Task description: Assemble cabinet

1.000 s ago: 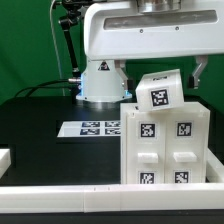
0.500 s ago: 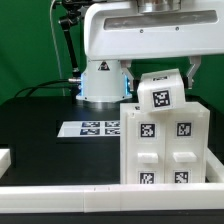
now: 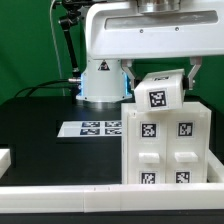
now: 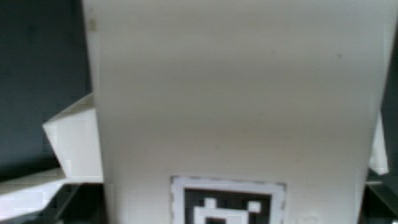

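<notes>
On the black table (image 3: 40, 110) | marker board (image 3: 93, 128) beside cabinet (image 3: 165, 150) | jaws clamp tilted tagged block (image 3: 158, 92) over cabinet top

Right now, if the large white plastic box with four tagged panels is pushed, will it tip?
Probably not: the large white plastic box looks broad and blocky, so it may slide instead. Its thick walls look stiff.
</notes>
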{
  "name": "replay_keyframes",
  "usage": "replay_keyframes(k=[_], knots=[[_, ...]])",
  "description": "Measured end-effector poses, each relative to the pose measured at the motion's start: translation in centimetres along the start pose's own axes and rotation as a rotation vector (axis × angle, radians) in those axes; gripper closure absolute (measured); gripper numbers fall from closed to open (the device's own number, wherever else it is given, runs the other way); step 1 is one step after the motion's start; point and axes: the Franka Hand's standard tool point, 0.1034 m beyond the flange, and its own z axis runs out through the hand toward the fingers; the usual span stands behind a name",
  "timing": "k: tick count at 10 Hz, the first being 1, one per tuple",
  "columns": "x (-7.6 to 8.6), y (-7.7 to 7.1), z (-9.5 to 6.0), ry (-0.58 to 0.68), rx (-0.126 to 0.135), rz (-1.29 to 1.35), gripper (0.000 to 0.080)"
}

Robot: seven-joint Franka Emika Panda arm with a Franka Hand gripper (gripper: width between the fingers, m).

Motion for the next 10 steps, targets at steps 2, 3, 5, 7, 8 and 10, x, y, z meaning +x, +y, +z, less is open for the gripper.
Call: replay_keyframes(k=[2, 3, 5, 7, 8, 10], knots=[[-0.12, -0.25, 0.02, -0.001, 0.001, 0.175, 0.0235], [-0.18, -0.36, 0.04, -0.001, 0.001, 0.222, 0.0235], [-0.27, -0.54, 0.07, -0.004, 0.005, 0.376, 0.0235], [-0.33, -0.68, 0.10, -0.005, 0.005, 0.550, 0.0235], [-0.35, -0.70, 0.10, -0.006, 0.005, 0.618, 0.0235], [-0.42, -0.85, 0.13, -0.009, 0.006, 0.789, 0.0235]])
